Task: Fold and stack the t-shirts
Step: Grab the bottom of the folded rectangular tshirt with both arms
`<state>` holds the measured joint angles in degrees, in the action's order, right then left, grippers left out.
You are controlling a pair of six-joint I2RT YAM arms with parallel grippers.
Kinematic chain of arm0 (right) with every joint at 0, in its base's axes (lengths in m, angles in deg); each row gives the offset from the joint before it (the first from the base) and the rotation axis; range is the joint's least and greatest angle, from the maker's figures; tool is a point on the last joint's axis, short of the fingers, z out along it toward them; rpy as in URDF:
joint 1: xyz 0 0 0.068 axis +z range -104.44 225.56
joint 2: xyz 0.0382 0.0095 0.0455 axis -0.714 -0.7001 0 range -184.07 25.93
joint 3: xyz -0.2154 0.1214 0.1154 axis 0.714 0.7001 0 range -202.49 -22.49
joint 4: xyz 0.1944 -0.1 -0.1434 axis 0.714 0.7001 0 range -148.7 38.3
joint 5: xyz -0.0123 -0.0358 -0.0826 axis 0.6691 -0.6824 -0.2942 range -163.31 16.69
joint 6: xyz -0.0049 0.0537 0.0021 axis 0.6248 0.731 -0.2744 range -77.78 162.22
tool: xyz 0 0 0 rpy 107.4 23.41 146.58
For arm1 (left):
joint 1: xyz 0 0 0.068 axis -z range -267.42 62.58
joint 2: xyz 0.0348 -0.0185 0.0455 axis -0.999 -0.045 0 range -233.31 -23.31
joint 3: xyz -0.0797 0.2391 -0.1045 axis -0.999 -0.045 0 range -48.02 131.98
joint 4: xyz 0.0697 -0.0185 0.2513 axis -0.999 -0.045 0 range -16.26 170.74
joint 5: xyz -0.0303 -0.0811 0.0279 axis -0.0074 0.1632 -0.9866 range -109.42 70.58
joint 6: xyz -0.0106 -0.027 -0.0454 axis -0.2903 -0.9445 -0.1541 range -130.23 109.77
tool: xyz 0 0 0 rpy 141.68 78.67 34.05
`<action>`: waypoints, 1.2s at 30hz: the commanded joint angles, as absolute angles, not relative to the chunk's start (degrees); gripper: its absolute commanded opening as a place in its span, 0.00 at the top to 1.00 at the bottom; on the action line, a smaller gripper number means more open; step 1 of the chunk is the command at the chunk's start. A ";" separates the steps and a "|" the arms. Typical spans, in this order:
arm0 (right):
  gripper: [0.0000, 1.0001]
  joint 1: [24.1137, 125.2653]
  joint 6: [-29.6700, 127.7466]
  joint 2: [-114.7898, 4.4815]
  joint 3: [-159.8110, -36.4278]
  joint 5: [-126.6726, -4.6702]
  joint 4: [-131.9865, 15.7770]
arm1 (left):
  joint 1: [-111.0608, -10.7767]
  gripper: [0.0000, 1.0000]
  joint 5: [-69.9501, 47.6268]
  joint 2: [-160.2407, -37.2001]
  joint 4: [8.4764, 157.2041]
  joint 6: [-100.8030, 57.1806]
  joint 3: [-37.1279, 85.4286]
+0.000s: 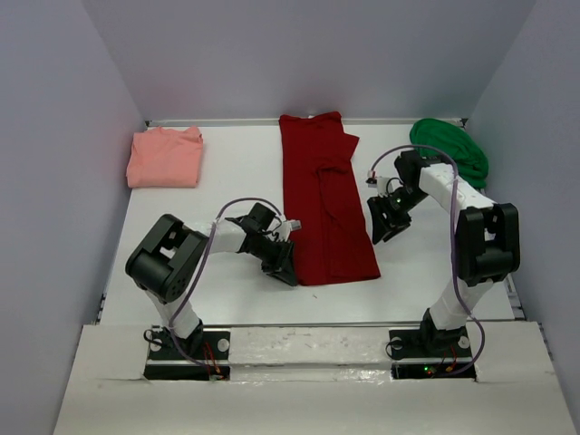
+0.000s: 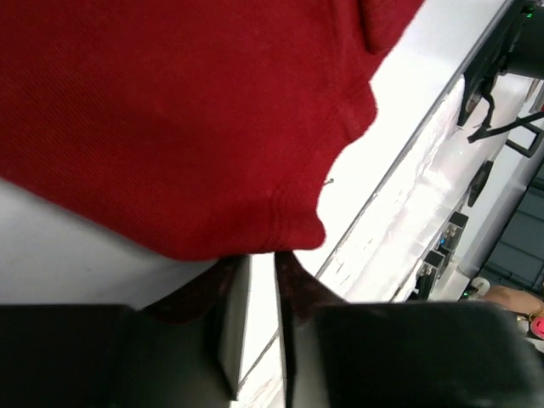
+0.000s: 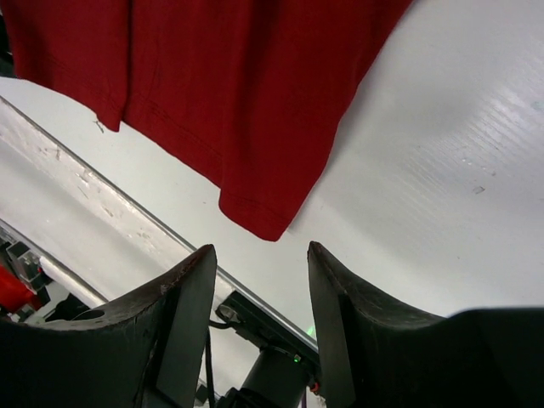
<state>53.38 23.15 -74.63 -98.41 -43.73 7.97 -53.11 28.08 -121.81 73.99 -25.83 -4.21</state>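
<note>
Three t-shirts lie on the desk [image 1: 227, 190]. The dark red shirt [image 1: 322, 195] is the reference item. It lies flat as a long narrow strip with a layer folded over along its right side. This suggests the lengthwise folds are done and the crosswise fold is the step in hand.

The salmon-pink shirt [image 1: 165, 159] rests well to the left of the dark red shirt, level with its far end. It forms a compact folded rectangle and is judged finished, parked away from the work area. The green shirt [image 1: 450, 149] sits as a loose bunch well to the right of the dark red shirt, level with its far end. It is not yet folded.

Left hand [image 1: 279, 261]: positioned at the near left corner of the dark red shirt. In the wrist view its fingers [image 2: 293, 289] stand with only a slim gap, and the hem corner lies at the tips. Whether cloth is pinched cannot be told.

Right hand [image 1: 381, 222]: positioned just beside the right edge of the dark red shirt, short of its near right corner. Its fingers are spread well apart with nothing between them.

Both hands flank the near end of the dark red shirt, probably because a crosswise fold needs both corners lifted together. Risk: a one-sided lift would skew the strip
</note>
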 commanded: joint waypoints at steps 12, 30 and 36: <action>0.47 52.51 21.22 -75.24 -97.54 -43.08 9.06 | -53.23 0.45 28.04 -110.59 74.76 -26.14 -9.17; 0.47 51.98 18.85 -75.15 -95.70 -42.03 9.42 | -53.05 0.51 24.61 -114.46 75.20 -26.58 -8.91; 0.47 51.98 18.05 -75.50 -94.73 -40.97 9.33 | -53.14 0.69 23.29 -116.65 75.02 -26.05 -7.86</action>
